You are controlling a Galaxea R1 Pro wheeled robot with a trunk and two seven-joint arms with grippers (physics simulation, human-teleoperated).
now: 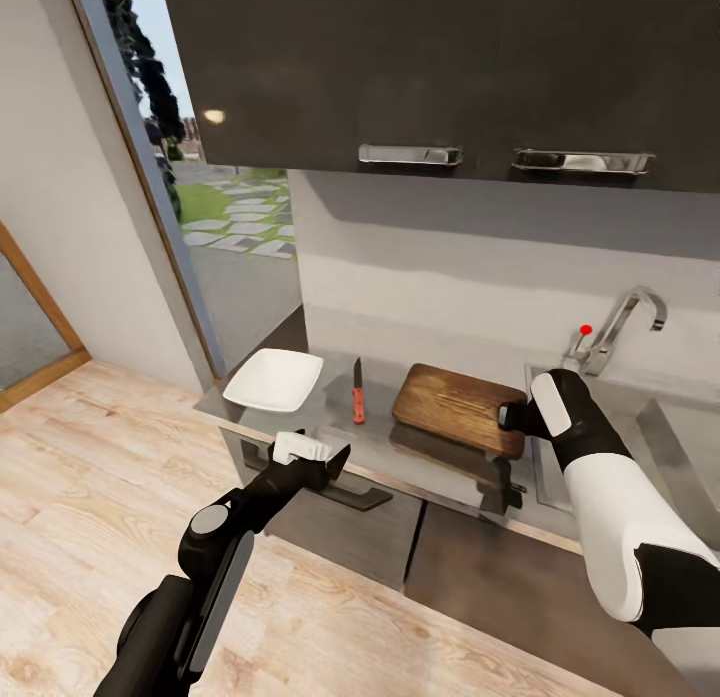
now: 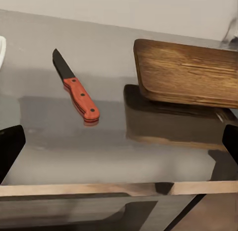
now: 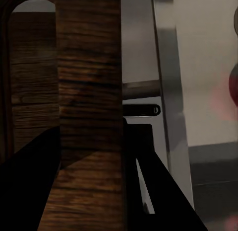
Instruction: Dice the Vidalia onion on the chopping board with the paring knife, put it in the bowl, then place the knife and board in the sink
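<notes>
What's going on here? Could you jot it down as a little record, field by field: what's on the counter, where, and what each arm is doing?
Place: kitchen, grey countertop under dark cabinets
Bowl: white, appears empty, at the counter's left end
Paring knife: lying flat between bowl and board, untouched
Chopping board: all of it raised off the counter, roughly level
Right gripper: shut on the board's right end
Left gripper: open, in front of the counter, holding nothing
Sink: right of the board, tap behind it
Onion: cannot tell from these views
</notes>
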